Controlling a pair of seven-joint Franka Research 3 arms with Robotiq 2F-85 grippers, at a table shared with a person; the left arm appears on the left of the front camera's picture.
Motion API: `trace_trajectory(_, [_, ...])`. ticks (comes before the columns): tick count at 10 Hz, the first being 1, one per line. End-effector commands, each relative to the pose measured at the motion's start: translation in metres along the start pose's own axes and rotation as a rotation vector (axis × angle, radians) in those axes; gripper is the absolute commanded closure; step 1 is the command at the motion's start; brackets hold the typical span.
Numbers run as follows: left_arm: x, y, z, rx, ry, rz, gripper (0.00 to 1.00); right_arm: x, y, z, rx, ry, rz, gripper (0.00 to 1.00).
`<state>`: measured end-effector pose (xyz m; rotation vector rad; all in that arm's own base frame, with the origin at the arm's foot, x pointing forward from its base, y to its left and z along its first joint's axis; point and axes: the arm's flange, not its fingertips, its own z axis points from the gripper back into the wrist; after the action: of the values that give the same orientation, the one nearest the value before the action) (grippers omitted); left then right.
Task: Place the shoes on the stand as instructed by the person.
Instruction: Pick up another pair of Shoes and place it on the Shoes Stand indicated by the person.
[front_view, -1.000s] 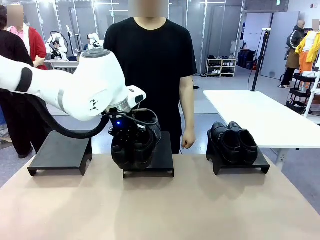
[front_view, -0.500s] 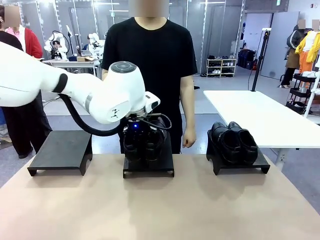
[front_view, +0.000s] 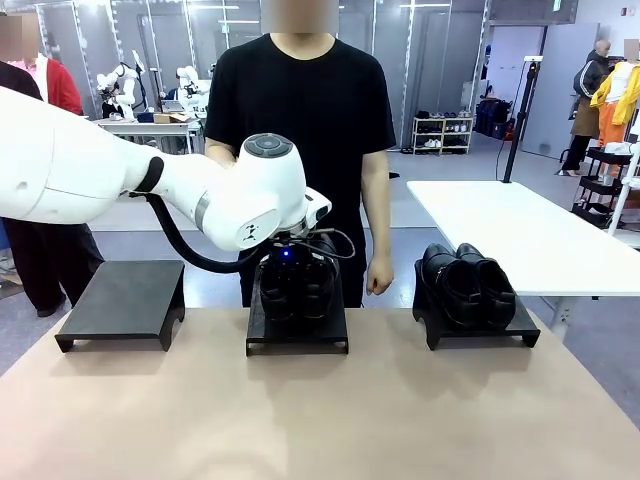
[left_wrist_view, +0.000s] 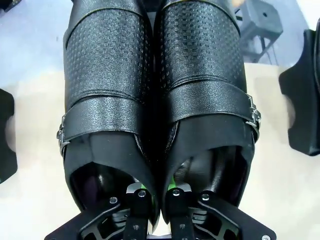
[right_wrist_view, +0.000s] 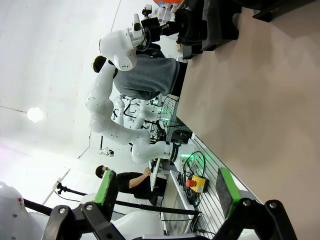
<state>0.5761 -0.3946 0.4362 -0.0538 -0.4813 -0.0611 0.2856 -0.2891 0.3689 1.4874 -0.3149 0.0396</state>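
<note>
Item: strapped pair of shoes (left_wrist_view: 155, 100), glossy black with buckles at the outer sides, held side by side as one unit; location, over the middle stand (front_view: 297, 328) on the desk (front_view: 320, 410), apparently at or just above its top, contact not discernible. Holder: left tool (left_wrist_view: 156, 196), its fingers set down inside the two heel openings and pinched narrow on the adjoining inner walls, which looks to be why both shoes travel together and stay level, toes pointing away from the wrist. Left arm: enters from the robot's left, reaches across to the desk's middle, elbow joint raised, wrist turned downward over the stand so the pair hangs beneath it. Item: plain-fronted pair (front_view: 467, 283), resting on the right-hand stand (front_view: 476, 325), toes away from the robot, nothing touching it. Item: left-hand stand (front_view: 122, 303), unoccupied. Right tool (right_wrist_view: 165, 192): jaws spread wide, nothing between the green pads, aimed along the desk surface well apart from the stands. The person (front_view: 305, 120): standing at the far side directly behind the middle stand, one hand (front_view: 377, 275) hanging relaxed beside it, no gesture visible. Status, as judged: placement of the strapped pair nearly complete, release not yet made; lowering should be square so both soles seat within the stand's edges.
</note>
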Motion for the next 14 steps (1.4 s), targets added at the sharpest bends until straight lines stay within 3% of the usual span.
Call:
trace_trajectory(1, [0.011,-0.003,-0.01,0.044,-0.047,0.036,0.92,-0.003,0.002,-0.002,-0.011,0.006,-0.002,0.0])
trace_trajectory(5, [0.009,0.001,-0.027,0.052,-0.021,0.037,0.92,-0.003,0.002,-0.002,-0.011,0.006,-0.002,0.0])
trace_trajectory(8, [0.006,0.002,-0.03,0.081,-0.022,0.039,0.24,-0.003,0.002,-0.002,-0.011,0.006,-0.002,0.0])
trace_trajectory(9, [0.004,0.003,-0.027,0.075,-0.023,0.039,0.07,-0.003,0.002,-0.002,-0.011,0.006,-0.002,0.0])
trace_trajectory(10, [0.003,0.003,-0.025,0.075,-0.019,0.041,0.0,-0.003,0.002,-0.002,-0.011,0.006,-0.002,0.0])
trace_trajectory(12, [0.002,0.003,-0.02,0.091,-0.018,0.053,0.0,-0.003,0.002,-0.002,-0.011,0.006,-0.002,0.0])
trace_trajectory(13, [0.002,0.001,-0.018,0.091,-0.016,0.052,0.07,-0.003,0.002,-0.002,-0.011,0.006,-0.002,0.0])
trace_trajectory(14, [0.0,-0.001,-0.015,0.096,-0.011,0.06,0.0,-0.003,0.002,-0.002,-0.011,0.006,-0.002,0.0])
